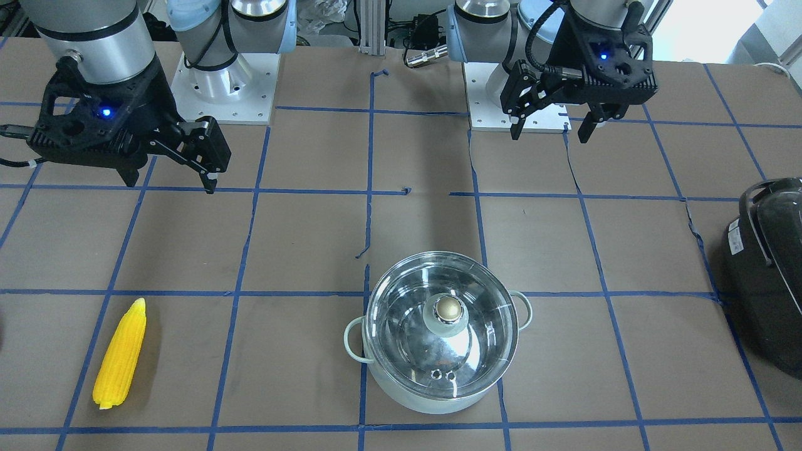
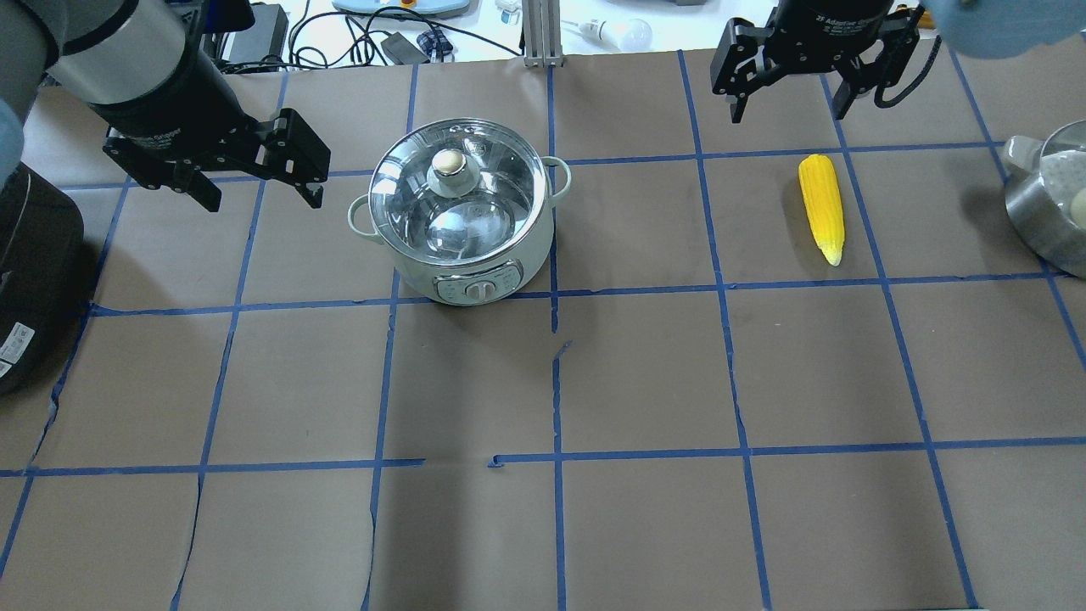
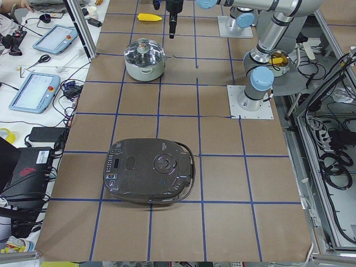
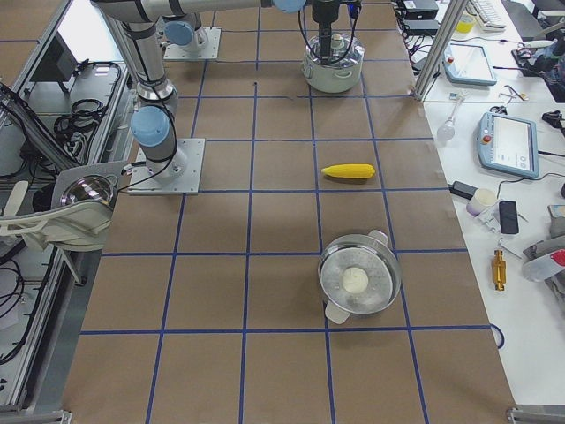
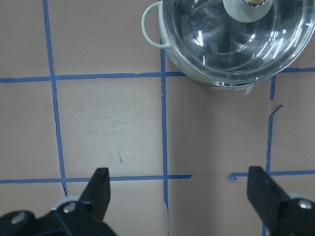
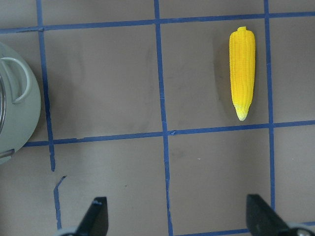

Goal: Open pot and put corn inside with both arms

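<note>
The pale mint-green pot (image 2: 475, 276) stands on the brown table with its clear glass lid (image 2: 475, 212) on and the gold knob (image 2: 450, 163) on top. It also shows in the front view (image 1: 432, 401) and the left wrist view (image 5: 216, 73). The yellow corn (image 2: 821, 206) lies on the table well to the pot's right, apart from it; it also shows in the front view (image 1: 120, 354) and the right wrist view (image 6: 242, 73). My left gripper (image 2: 263, 202) is open and empty, in the air left of the pot. My right gripper (image 2: 787, 112) is open and empty, above and beyond the corn.
A black glossy appliance (image 2: 25, 271) sits at the table's left end, close to the left arm. A steel pan (image 2: 1031, 225) with a white object inside sits at the right edge. Blue tape lines grid the table.
</note>
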Robot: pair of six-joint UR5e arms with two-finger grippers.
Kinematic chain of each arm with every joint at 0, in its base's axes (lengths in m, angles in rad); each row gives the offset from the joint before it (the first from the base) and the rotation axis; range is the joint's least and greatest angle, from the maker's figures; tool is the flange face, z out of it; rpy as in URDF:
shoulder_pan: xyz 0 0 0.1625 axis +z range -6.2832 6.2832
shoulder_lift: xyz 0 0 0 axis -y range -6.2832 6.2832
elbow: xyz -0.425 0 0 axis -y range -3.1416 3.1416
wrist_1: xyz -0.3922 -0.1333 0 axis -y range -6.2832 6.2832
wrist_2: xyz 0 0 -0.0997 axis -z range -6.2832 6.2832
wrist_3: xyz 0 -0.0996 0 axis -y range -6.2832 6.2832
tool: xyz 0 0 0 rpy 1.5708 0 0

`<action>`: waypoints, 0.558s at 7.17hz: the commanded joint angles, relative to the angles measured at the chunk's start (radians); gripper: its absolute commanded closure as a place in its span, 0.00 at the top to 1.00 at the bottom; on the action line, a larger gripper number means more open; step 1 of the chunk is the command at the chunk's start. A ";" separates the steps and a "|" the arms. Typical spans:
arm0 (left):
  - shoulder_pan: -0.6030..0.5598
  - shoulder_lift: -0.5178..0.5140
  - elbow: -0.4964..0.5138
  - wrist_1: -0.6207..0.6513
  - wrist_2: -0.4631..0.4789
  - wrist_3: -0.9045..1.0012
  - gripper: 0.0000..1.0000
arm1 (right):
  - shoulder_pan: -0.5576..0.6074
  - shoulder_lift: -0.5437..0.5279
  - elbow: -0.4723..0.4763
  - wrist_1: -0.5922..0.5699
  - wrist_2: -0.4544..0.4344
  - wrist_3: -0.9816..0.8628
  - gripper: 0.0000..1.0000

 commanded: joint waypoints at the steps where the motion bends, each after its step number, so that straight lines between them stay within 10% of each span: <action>1: -0.001 0.002 0.001 0.000 0.002 0.001 1.00 | 0.000 0.000 0.000 0.000 0.000 0.000 1.00; 4: -0.004 -0.003 0.005 0.000 0.002 0.001 1.00 | 0.000 0.000 0.000 0.000 0.002 0.000 1.00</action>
